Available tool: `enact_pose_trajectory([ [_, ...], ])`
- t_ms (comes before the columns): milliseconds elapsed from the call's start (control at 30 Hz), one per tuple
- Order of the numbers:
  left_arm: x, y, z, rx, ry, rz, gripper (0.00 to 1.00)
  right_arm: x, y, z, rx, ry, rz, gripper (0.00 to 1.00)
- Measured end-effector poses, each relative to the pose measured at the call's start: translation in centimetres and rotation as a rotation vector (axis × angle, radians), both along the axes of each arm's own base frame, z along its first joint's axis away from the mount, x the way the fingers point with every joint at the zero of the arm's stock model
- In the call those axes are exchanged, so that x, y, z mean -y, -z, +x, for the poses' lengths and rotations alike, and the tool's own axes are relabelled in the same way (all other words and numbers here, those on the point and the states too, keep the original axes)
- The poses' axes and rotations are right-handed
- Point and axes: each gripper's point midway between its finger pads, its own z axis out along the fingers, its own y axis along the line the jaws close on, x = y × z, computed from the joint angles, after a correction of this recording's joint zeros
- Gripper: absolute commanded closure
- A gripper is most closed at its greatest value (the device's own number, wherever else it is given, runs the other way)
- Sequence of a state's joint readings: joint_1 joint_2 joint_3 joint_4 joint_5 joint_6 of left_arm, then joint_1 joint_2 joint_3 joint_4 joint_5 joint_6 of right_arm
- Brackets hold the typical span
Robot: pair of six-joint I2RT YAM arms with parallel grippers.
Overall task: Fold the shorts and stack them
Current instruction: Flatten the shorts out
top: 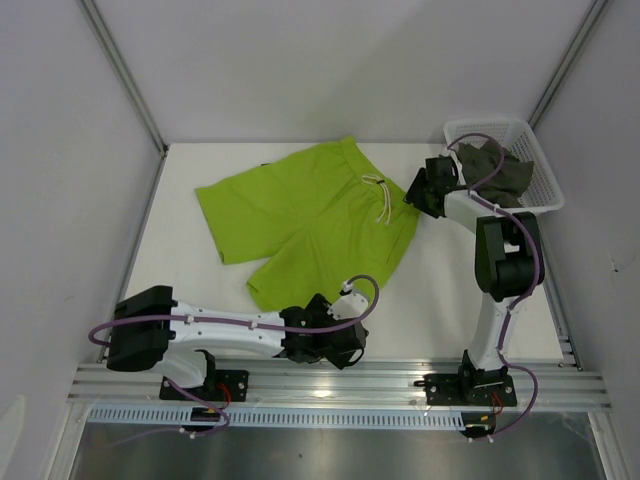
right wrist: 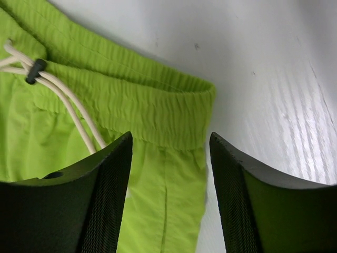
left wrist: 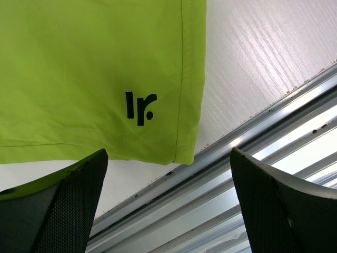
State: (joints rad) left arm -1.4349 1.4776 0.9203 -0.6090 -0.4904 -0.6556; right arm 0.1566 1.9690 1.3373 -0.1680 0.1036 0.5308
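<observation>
The lime green shorts (top: 310, 215) lie spread flat on the white table, waistband to the right. My left gripper (top: 335, 343) is open and empty, low by the hem of the near leg. In the left wrist view the hem corner with a black logo (left wrist: 139, 108) lies just beyond the open gripper (left wrist: 168, 153). My right gripper (top: 416, 190) is open at the waistband's right corner. In the right wrist view its fingers (right wrist: 108, 174) straddle that corner of the shorts (right wrist: 174, 113) without closing. The dark olive-grey shorts (top: 495, 170) lie crumpled in the basket.
A white mesh basket (top: 545, 190) stands at the back right corner. A white drawstring (right wrist: 63, 97) lies on the lime waistband. An aluminium rail (top: 400, 378) runs along the table's near edge, also in the left wrist view (left wrist: 253, 132). White walls enclose the table.
</observation>
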Motion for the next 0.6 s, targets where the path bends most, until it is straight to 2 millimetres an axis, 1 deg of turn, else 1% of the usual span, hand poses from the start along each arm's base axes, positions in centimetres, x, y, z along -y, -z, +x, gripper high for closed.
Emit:
enact_pose_trajectory([
  [100,0.0,0.0,-0.1,-0.002,0.001,0.0,0.01,-0.3,-0.3,1.2,0.015,-0.007,0.008,0.41],
  [167,0.0,0.0,-0.1,-0.004,0.003,0.0,0.01,-0.4,-0.1,1.5,0.016,-0.009,0.01,0.43],
  [367,0.0,0.1,-0.3,-0.008,0.006,0.0,0.01,-0.3,1.5,1.6,-0.016,-0.011,0.003,0.44],
  [600,0.1,0.1,-0.5,-0.018,0.012,-0.001,0.01,-0.1,1.6,1.6,-0.017,-0.005,-0.004,0.45],
])
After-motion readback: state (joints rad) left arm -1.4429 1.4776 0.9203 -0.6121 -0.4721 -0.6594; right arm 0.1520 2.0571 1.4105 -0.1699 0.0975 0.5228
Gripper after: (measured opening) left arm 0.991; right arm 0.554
